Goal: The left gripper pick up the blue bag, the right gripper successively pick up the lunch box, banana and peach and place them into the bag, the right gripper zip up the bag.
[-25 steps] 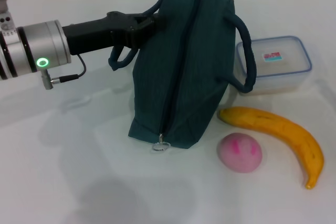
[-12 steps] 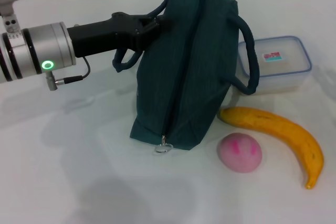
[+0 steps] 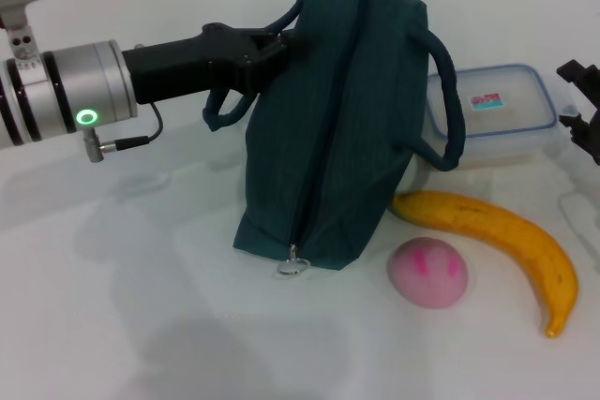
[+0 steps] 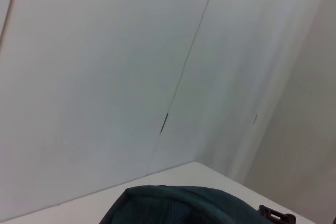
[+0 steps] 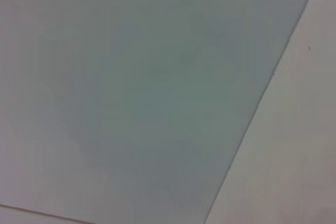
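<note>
The blue bag [image 3: 337,119] stands on the white table, zipped shut, with its ring pull [image 3: 292,264] at the near end. My left gripper [image 3: 279,42] is shut on the bag's left loop handle near the top. The left wrist view shows the bag's top [image 4: 173,205]. Right of the bag lies the lunch box [image 3: 492,114], its lid on. The banana [image 3: 497,227] and the peach [image 3: 428,273] lie in front of it. My right gripper [image 3: 579,100] shows at the right edge beside the lunch box, its fingers apart and holding nothing.
The bag's right handle [image 3: 445,100] hangs over the lunch box's left end. White table [image 3: 122,306] stretches bare to the front left. The right wrist view shows only blank wall and table.
The right gripper has come into view at the right edge, next to the lunch box. The left gripper and the bag have shifted slightly to the right.
</note>
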